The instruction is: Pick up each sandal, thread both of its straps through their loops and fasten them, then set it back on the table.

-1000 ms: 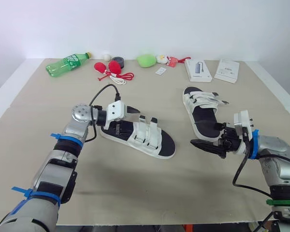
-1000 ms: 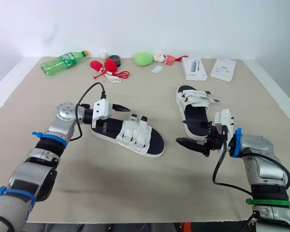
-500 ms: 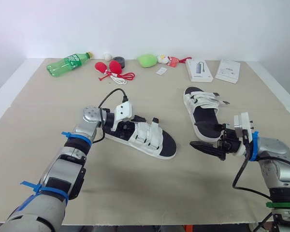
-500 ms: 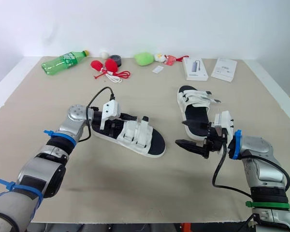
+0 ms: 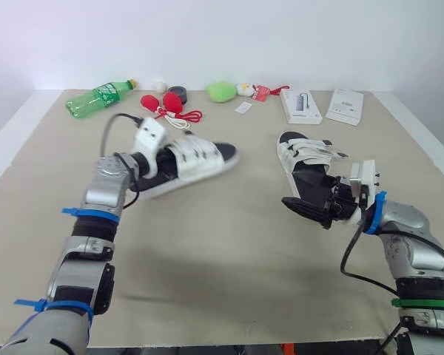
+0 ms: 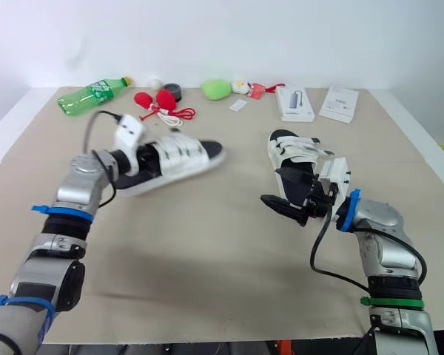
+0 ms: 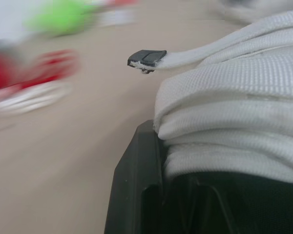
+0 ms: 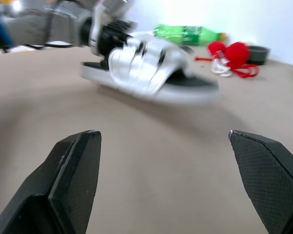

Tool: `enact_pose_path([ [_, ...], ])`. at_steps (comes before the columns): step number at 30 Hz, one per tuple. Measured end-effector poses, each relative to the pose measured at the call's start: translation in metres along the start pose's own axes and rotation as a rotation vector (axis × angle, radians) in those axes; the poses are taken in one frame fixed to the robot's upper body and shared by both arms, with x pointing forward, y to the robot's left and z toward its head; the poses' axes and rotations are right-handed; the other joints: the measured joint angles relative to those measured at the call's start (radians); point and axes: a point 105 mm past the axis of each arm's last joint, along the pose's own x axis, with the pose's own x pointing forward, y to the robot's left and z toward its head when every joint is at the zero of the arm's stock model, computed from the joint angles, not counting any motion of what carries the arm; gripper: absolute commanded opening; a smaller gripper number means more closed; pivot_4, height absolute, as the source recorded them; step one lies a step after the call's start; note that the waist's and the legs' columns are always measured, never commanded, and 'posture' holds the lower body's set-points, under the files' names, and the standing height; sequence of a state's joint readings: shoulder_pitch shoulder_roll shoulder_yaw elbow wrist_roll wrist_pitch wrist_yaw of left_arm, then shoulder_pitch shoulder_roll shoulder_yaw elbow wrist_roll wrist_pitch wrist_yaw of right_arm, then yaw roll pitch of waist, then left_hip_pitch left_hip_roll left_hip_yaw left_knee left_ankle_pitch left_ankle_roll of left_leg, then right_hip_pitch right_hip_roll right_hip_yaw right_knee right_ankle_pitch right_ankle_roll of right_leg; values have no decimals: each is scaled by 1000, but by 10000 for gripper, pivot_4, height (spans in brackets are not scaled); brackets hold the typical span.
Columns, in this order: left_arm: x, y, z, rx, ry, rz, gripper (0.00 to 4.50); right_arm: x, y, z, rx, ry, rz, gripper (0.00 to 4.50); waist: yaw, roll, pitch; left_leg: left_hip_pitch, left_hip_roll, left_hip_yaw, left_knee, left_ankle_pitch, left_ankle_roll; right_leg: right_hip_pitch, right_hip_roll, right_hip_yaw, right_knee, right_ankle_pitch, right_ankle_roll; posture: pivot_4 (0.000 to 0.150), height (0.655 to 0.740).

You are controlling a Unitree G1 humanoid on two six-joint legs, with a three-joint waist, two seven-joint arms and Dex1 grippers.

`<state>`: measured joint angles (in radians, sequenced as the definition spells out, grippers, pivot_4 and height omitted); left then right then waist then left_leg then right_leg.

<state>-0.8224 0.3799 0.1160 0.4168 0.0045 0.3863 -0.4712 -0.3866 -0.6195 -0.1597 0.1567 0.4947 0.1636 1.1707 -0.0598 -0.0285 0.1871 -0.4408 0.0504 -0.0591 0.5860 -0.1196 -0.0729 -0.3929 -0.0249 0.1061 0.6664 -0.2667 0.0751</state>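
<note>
L jaws clamped on heel end of sandal (image 5: 194, 157), holding it up off desk (image 5: 207, 251), tilted, toe toward R side. R jaws wide apart, low over desk at near end of 2nd sandal (image 5: 305, 157), which lies flat. Contact there unclear.

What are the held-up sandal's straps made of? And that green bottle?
On the held sandal, the straps look like white woven fabric webbing, matte; a ribbed weave shows close up. The green bottle looks like thin see-through plastic, probably glossy.
</note>
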Motion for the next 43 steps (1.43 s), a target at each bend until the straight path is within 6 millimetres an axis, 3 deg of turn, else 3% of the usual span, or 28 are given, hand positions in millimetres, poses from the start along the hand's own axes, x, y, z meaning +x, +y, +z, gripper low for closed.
enact_pose_path([
  [4,-16,40,-21,-66,109,319,3642,10,-2,-7,-7,20,8,45000,4,0,0,0,0,0,1,0,0,1,0,0,0,1,0,1500,7400],
  [9,-24,51,-40,-69,200,471,3642,21,-9,-4,-24,11,11,45000,15,-1,0,0,0,0,1,1,-2,0,0,-1,0,1,1,1500,7400],
  [11,-22,47,-41,-69,205,479,10348,25,-10,-2,-29,4,17,45000,16,-1,0,0,-1,0,1,1,-2,1,0,-1,0,2,1,1500,7400],
  [12,-21,46,-41,-69,207,476,11625,26,-10,-2,-28,5,19,45000,15,-1,0,0,-1,0,1,1,-2,1,0,-1,0,2,1,1500,7400],
  [17,-17,43,-45,-90,217,462,30194,27,-12,-7,-13,14,18,45000,13,-1,0,0,-1,0,1,1,-2,0,0,-1,0,2,0,1500,7400],
  [18,-17,43,-45,-92,212,462,31643,27,-12,-6,-17,11,19,45000,12,-1,0,0,-1,0,1,1,-2,0,0,-1,0,2,0,1500,7400],
  [19,-17,43,-44,-95,207,470,37015,27,-13,-6,-21,9,18,45000,12,-1,0,0,-1,0,1,1,-2,1,0,-1,0,2,0,1500,7400],
  [22,-21,44,-41,-102,179,472,44467,27,-13,-7,-28,14,18,45000,12,-1,0,0,-1,0,1,1,-2,1,0,-1,0,2,1,1500,7400],
  [26,-32,34,-37,-98,117,411,44467,26,-12,-7,-34,17,25,45000,11,-1,0,0,-1,0,0,1,-2,0,0,0,0,2,0,1500,7400],
  [30,-59,21,-36,-83,68,275,44467,23,-10,-9,-34,26,39,45000,8,-1,0,1,0,0,-1,1,-2,0,0,0,0,2,-1,1500,7400],
  [40,-131,-7,-46,-7,22,-204,44467,-19,-6,-22,-61,119,78,45000,10,0,0,2,0,3,1,1,-2,2,-1,1,-1,0,-6,1500,7400],
  [43,-141,-9,-51,13,51,-268,44467,-29,-8,-23,-60,140,75,45000,10,0,0,3,0,3,1,1,-2,1,-1,2,-1,0,-7,1500,7400],
])
